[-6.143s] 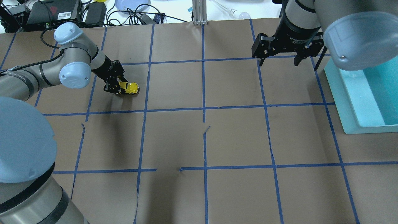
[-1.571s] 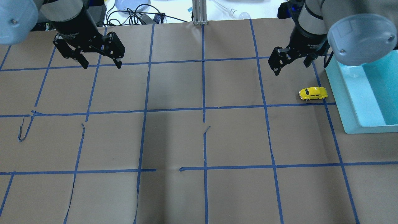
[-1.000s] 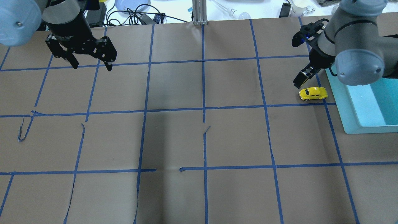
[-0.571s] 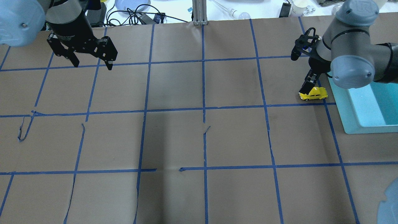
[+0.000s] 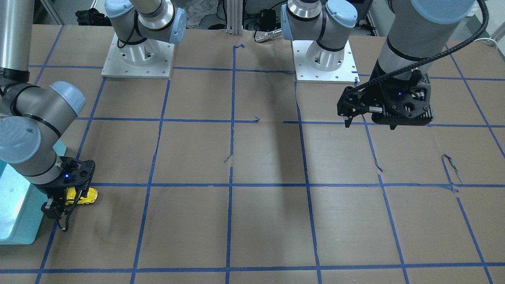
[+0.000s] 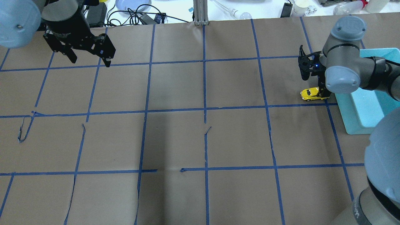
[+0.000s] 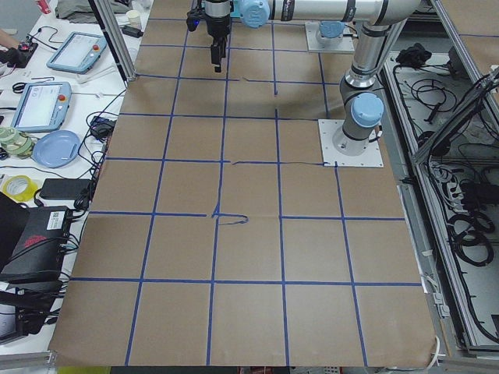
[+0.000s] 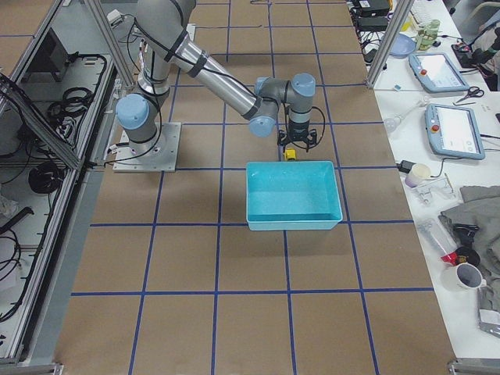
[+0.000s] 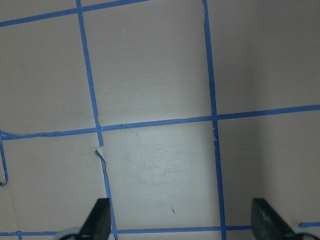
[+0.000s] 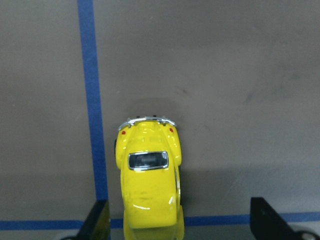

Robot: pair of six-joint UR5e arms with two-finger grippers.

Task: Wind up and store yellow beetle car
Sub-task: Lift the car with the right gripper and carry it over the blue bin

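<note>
I see my right gripper [image 10: 181, 222] spread wide astride the car [image 10: 149, 190], not clamping it, bin [image 6: 350, 115] edge just right; left gripper [image 9: 182, 220] wide open over bare table.

From my end I see a glossy yellow beetle car [image 10: 149, 190] with dark windows, a brown table [image 6: 175, 140] gridded in blue tape [image 6: 204, 93], a turquoise bin [image 8: 293, 224], black fingers [image 10: 98, 220].
</note>
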